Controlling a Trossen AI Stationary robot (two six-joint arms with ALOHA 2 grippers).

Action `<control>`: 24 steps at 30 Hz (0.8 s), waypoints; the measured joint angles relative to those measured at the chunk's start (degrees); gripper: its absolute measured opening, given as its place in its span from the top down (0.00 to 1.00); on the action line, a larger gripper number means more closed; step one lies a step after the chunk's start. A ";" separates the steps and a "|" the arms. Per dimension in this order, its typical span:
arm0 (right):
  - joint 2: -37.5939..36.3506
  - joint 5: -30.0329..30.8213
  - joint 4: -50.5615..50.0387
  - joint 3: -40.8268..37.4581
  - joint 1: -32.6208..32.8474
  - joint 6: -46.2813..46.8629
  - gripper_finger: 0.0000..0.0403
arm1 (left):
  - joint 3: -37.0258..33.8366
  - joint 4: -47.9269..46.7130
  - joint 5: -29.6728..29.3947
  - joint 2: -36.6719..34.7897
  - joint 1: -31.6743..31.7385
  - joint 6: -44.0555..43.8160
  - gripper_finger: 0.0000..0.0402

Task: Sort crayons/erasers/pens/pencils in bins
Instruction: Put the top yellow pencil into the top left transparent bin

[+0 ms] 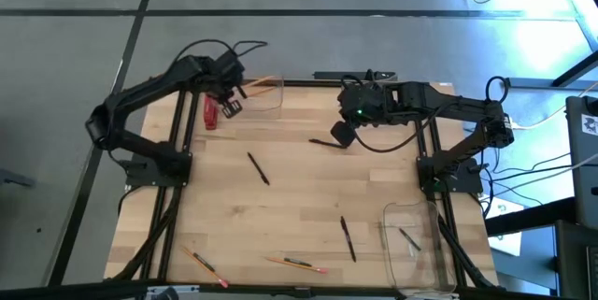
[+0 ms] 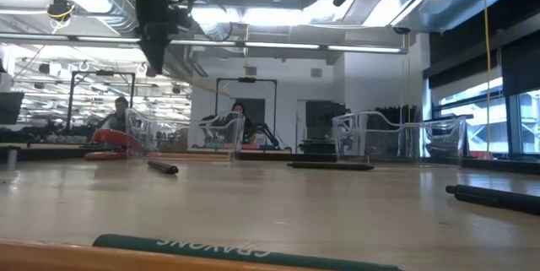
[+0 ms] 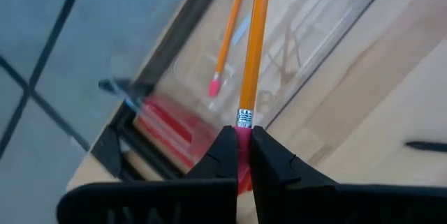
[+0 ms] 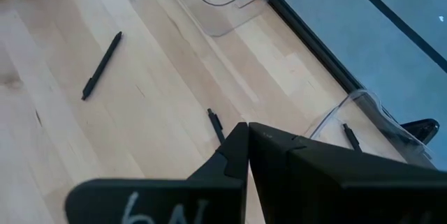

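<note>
My left gripper hangs at the far-left bin, shut on an orange pencil. A second pencil lies flat inside that bin. My right gripper is shut and holds nothing. It is raised above a black pen that lies flat on the table. Another bin beside it holds a pen. The near-right bin also has a pen inside. My left gripper pinches the pencil by its pink eraser end, just behind the metal band, between the two fingertips. The pencil runs straight on from the fingers, out over the bin. Its far end leaves the wrist picture.
Loose pens lie mid-table and toward the near right. Two pencils lie by the near edge. A red stapler rests beside the far-left bin. A green crayon-labelled thing lies nearest the low camera.
</note>
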 joint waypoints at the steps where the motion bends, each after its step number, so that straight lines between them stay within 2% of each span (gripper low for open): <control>1: 0.00 0.00 0.12 0.00 -0.02 0.00 0.96 | 0.00 -0.45 0.00 0.30 0.62 0.02 0.99; 9: 0.00 -0.01 0.17 0.00 -0.01 0.00 0.96 | 0.00 -0.41 0.63 4.10 3.92 1.43 0.99; 24: 0.00 0.00 0.40 0.00 -0.01 0.00 0.96 | 0.00 4.57 2.26 17.61 4.20 3.58 0.99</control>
